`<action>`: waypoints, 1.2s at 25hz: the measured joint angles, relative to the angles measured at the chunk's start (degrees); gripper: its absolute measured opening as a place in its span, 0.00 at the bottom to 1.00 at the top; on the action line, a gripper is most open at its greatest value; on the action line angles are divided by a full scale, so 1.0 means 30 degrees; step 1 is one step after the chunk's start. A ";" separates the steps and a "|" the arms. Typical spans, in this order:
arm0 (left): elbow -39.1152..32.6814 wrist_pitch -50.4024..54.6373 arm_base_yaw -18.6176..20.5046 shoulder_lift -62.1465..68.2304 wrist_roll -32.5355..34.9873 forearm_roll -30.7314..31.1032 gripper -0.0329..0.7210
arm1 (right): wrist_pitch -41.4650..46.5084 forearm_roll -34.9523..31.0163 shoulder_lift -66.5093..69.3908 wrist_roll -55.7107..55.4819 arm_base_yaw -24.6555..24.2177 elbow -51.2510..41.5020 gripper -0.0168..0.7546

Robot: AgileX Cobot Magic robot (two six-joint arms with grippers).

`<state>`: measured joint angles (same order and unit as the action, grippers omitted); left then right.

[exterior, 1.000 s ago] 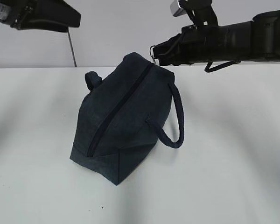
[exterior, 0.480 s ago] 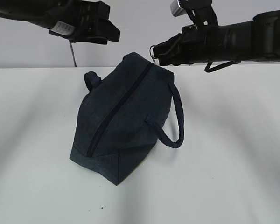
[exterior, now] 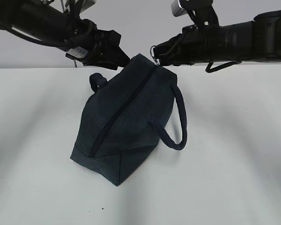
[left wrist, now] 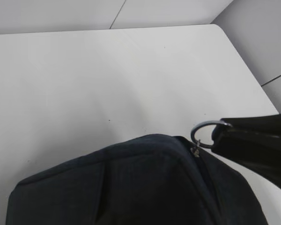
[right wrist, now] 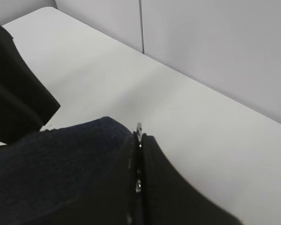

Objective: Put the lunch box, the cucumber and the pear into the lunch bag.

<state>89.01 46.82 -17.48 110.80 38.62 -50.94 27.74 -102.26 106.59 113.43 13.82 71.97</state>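
A zipped navy lunch bag (exterior: 126, 117) lies mid-surface. Right gripper (exterior: 158, 54) fingers pinch its silver ring pull (left wrist: 205, 134) at the far end. Left gripper (exterior: 113, 58) touches the bag's far-left side, its finger opening unclear; it should probably brace the fabric while the zipper is drawn steadily.

The left gripper (exterior: 116, 58) is brought in from the upper left corner of the exterior view, where only part of the arm was seen a second ago, and is now placed just beside the raised far end of the lunch bag (exterior: 126, 117), at its left flank. That end of the bag is tipped a little more rightward than before, and the near loop handle (exterior: 178, 122) is shifted a touch to the right with it.
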 joint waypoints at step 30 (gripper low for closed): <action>0.1218 0.0040 -0.1432 0.0000 0.0150 0.3435 0.07 | -0.0319 0.0000 0.0000 0.0142 0.0000 0.0000 0.03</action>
<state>92.66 46.93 -21.78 110.80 39.07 -40.64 26.79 -102.26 106.59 113.86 13.82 71.97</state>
